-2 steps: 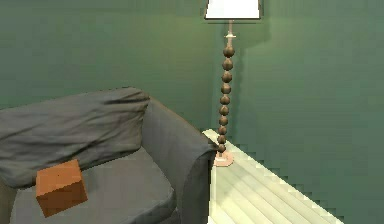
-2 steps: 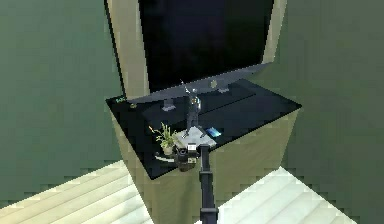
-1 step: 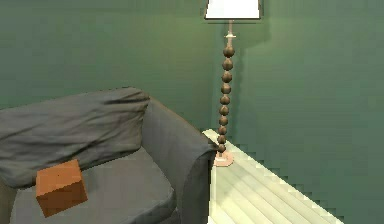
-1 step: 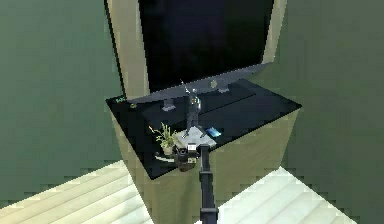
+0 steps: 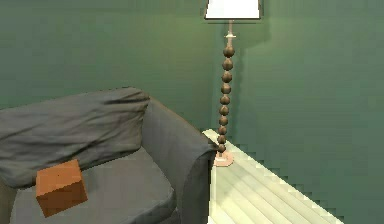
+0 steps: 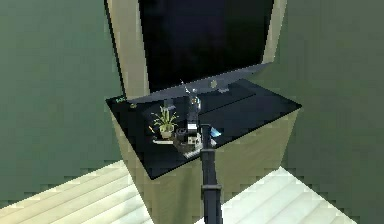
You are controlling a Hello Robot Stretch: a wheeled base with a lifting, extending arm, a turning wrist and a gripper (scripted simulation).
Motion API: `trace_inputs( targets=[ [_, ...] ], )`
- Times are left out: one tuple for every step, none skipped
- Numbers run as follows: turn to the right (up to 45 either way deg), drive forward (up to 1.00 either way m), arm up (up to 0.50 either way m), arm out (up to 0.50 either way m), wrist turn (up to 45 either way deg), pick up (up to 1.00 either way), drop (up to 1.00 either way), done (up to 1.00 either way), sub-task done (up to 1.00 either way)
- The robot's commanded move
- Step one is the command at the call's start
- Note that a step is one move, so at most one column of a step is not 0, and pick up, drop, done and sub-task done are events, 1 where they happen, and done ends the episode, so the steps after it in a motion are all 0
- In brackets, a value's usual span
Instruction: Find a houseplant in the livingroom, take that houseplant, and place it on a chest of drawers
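Observation:
A small houseplant (image 6: pixel 165 122) with thin green leaves in a pale pot stands on the dark top of a TV stand (image 6: pixel 255 108). The arm (image 6: pixel 209 185) rises from the arm side view's bottom edge and ends at that top. My gripper (image 6: pixel 186 120) is right next to the plant, at its right side. Whether it touches the plant, or holds anything, I cannot tell, since the plant and the stand's top lie at and behind it.
A large dark television (image 6: pixel 200 40) stands on the stand behind the plant. In the forward view a grey armchair (image 5: pixel 110 150) carries a small brown box. A floor lamp (image 5: pixel 227 90) with a beaded stem stands in the green-walled corner on pale wood floor (image 5: pixel 260 195).

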Motion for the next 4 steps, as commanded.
trace_inputs(
  targets=[
    [0.0,0.00,0.30,0.00,0.0,0.00,0.00,0.00,0.00],
    [0.0,0.00,0.00,0.00,-45.0,0.00,0.00,0.00,0.00],
    [0.0,0.00,0.00,0.00,-45.0,0.00,0.00,0.00,0.00],
    [0.0,0.00,0.00,0.00,-9.0,0.00,0.00,0.00,0.00]
  ],
)
